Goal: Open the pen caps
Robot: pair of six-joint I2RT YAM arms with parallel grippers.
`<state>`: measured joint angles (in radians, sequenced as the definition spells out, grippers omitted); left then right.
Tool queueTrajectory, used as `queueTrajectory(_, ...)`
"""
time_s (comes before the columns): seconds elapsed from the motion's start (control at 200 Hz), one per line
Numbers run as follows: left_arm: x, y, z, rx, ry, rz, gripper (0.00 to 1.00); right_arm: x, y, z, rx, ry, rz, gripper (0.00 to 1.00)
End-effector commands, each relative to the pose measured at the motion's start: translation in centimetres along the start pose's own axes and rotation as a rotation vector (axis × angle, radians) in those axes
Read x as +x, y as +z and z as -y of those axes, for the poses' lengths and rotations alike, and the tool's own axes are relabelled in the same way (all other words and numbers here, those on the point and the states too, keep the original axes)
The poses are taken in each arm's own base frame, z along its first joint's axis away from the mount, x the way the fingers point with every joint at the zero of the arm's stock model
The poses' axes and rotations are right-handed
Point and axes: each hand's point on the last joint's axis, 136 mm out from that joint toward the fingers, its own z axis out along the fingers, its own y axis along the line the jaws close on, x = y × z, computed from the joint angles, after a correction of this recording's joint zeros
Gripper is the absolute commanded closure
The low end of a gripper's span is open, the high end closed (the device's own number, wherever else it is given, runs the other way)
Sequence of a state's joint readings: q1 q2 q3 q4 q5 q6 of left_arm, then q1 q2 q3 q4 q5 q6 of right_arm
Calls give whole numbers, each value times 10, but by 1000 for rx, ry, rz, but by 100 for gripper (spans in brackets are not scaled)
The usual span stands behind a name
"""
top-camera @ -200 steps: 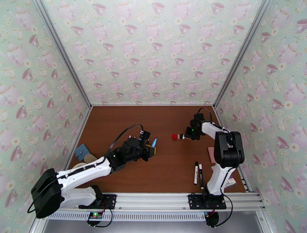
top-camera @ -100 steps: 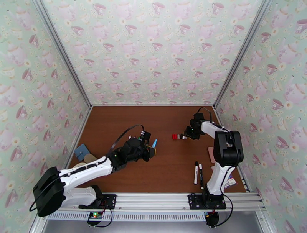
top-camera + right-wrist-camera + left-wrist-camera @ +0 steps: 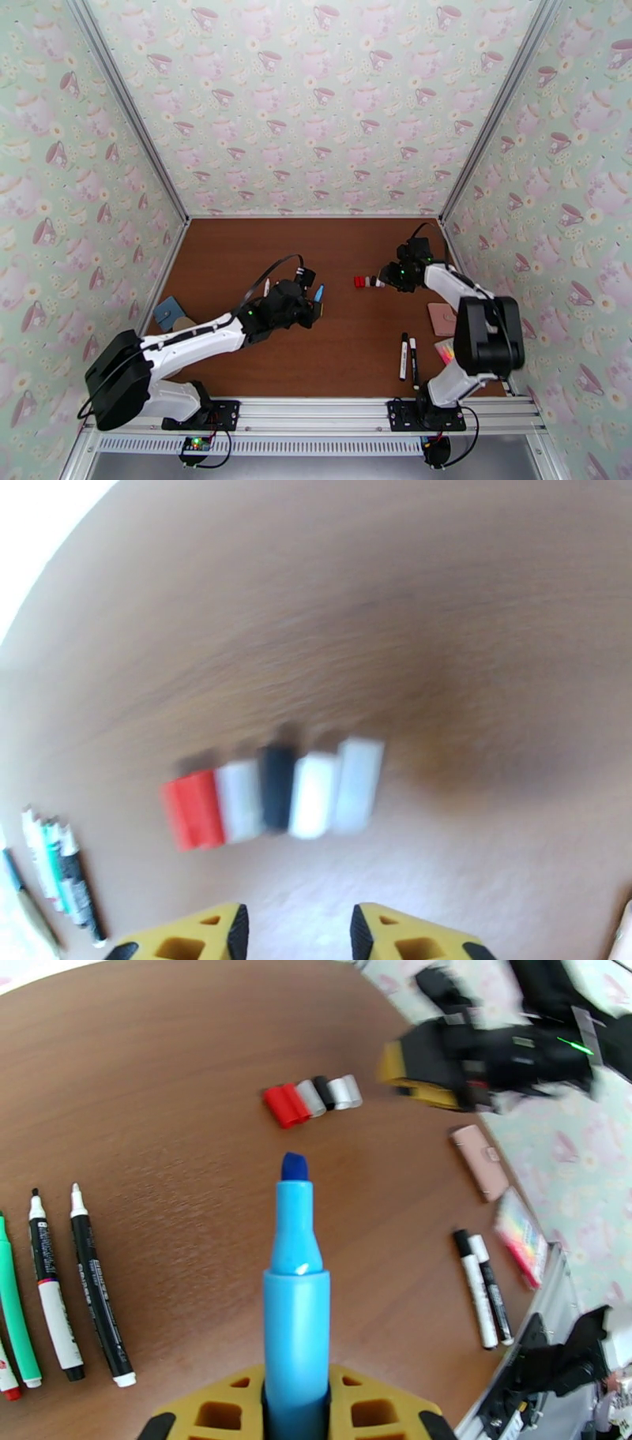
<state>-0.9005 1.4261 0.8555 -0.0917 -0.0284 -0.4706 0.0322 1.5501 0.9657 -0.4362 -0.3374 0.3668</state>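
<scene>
The row of pen caps [image 3: 276, 796] sat about mid-table on the brown tabletop [image 3: 237, 253]. They lay side by side, touching: red at one end, then a whitish one, a black one and a couple more white ones.

The right gripper [image 3: 296, 924] hung just beside the white end of that row. Its yellow fingers were parted with nothing between them, and there was a visible gap between it and the caps.

Well off past the red end of the row, the left gripper [image 3: 296, 1410] was clamped tight on a light-blue marker [image 3: 296, 1307]. That one was already uncapped, and its dark blue chisel tip [image 3: 294, 1167] pointed roughly at the caps.

Further out on that same red-end side, well apart from the row, four more bare-tipped pens lay parallel: a white one with a red end, a green one [image 3: 16, 1307], a white-and-black one [image 3: 51, 1307] and a black one [image 3: 99, 1299].

On the arm-base side of the row, off its white end, two black-and-white pens [image 3: 476, 1291] lay next to each other. I couldn't really tell if those had caps on.

Past the white end, toward the right wall, were a pink case [image 3: 480, 1161] and a highlighter pack [image 3: 521, 1236].
</scene>
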Motion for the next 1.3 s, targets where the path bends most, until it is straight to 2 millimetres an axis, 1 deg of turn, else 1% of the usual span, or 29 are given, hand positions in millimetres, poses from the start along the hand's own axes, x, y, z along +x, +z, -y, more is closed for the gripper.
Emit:
queueTrajectory(0.0, -1, 10, -11, -112, -13, -16, 87, 10, -10, -35, -178, -10, 55, 55)
queueTrajectory(0.105, 1, 22, -17, -168, -26, -53, 87, 28, -22, -56, -257, -44, 74, 51)
queueTrajectory(0.135, 7, 26, -21, -187, -25, -74, 87, 34, -25, -60, -274, -51, 74, 50)
queueTrajectory(0.145, -1, 26, -16, -181, -27, -61, 87, 36, -26, -62, -280, -53, 75, 49)
queueTrajectory(0.165, -4, 27, -15, -186, -32, -57, 87, 39, -28, -64, -295, -55, 79, 48)
queueTrajectory(0.22, -4, 33, -20, -219, -44, -63, 87, 49, -35, -74, -346, -71, 85, 45)
queueTrajectory(0.285, -3, 39, -25, -256, -55, -73, 87, 61, -41, -79, -389, -77, 83, 41)
queueTrajectory(0.421, -2, 56, -31, -312, -57, -107, 87, 80, -54, -91, -477, -100, 79, 24)
queueTrajectory(0.521, -1, 67, -36, -354, -63, -125, 87, 91, -59, -91, -487, -113, 72, 14)
queueTrajectory(0.606, 1, 76, -42, -375, -77, -136, 87, 96, -63, -90, -496, -108, 74, 0)
queueTrajectory(0.741, 2, 86, -53, -416, -93, -145, 86, 101, -69, -96, -552, -85, 72, 0)
queueTrajectory(0.931, 10, 96, -65, -467, -87, -175, 83, 102, -68, -91, -521, -71, 74, 0)
queueTrajectory(0.987, 12, 99, -70, -484, -91, -183, 83, 103, -69, -92, -531, -67, 67, 0)
queueTrajectory(1.032, 14, 100, -74, -502, -92, -185, 83, 104, -69, -94, -540, -65, 57, 0)
queueTrajectory(1.177, 14, 102, -85, -544, -90, -180, 82, 97, -69, -88, -505, -45, 104, 0)
queueTrajectory(1.297, 15, 102, -97, -585, -86, -184, 82, 96, -68, -83, -478, -35, 117, 0)
